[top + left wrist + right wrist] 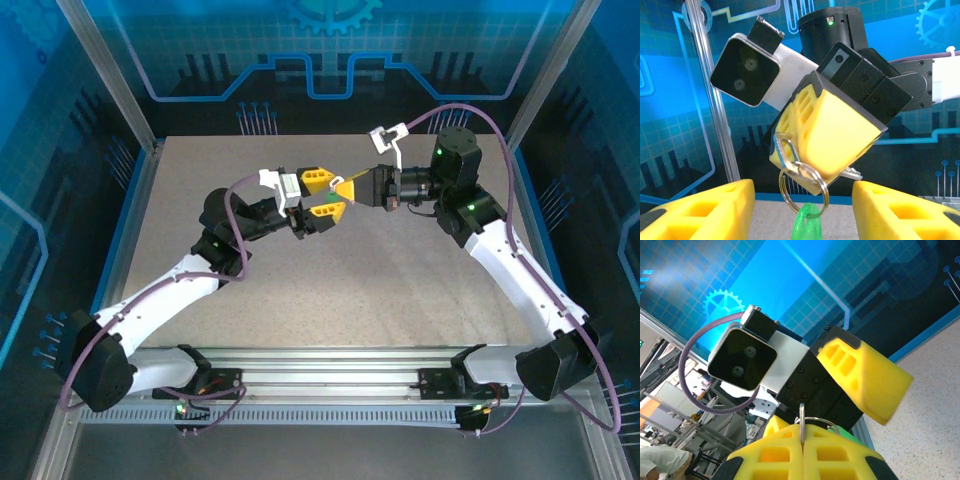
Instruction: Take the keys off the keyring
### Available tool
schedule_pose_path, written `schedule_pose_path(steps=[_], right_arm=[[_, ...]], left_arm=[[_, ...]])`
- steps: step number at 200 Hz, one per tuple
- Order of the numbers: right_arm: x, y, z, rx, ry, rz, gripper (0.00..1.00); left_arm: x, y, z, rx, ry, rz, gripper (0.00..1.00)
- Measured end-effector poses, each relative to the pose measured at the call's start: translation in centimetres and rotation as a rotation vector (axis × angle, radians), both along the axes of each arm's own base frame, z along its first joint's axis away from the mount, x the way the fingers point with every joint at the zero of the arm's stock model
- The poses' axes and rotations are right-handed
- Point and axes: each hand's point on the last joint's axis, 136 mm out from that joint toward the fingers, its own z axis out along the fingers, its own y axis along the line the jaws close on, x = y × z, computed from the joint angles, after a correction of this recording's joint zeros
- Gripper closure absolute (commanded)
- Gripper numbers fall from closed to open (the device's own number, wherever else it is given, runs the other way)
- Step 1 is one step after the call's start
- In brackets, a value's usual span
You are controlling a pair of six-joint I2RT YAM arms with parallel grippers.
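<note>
left gripper [322, 194] gapes wide either side of the keyring [826, 195] and green tag [807, 227], hung above the desk [400, 290]; beyond, right gripper [792, 165] is clamped on a key [785, 150]. mid-separation, likely; next the left must pinch the ring.

Shiny metal keyring [826, 194] (glossy green plastic tag [807, 226])

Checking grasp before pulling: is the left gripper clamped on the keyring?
No, the left gripper has its yellow fingers wide apart either side of the keyring, which hangs from the shut right gripper.
</note>
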Motion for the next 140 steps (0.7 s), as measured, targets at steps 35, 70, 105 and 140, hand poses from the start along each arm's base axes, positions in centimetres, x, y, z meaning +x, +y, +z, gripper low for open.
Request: schedule_pose_path(steps=[35, 70, 105, 140], right_arm=[[0.00, 0.00, 0.19, 0.006, -0.007, 0.000, 1.00], [0.01, 0.01, 0.15, 0.006, -0.005, 0.001, 1.00], [0.04, 0.03, -0.01, 0.005, 0.000, 0.001, 1.00], [0.15, 0.03, 0.11, 0.011, -0.013, -0.004, 1.00]], left_arm=[[0.18, -0.01, -0.09, 0.001, -0.001, 0.007, 0.53], [0.31, 0.04, -0.03, -0.001, -0.001, 0.015, 0.52], [0.26, 0.09, 0.23, -0.009, -0.012, 0.017, 0.70], [-0.11, -0.10, 0.27, -0.009, -0.017, -0.001, 0.83]])
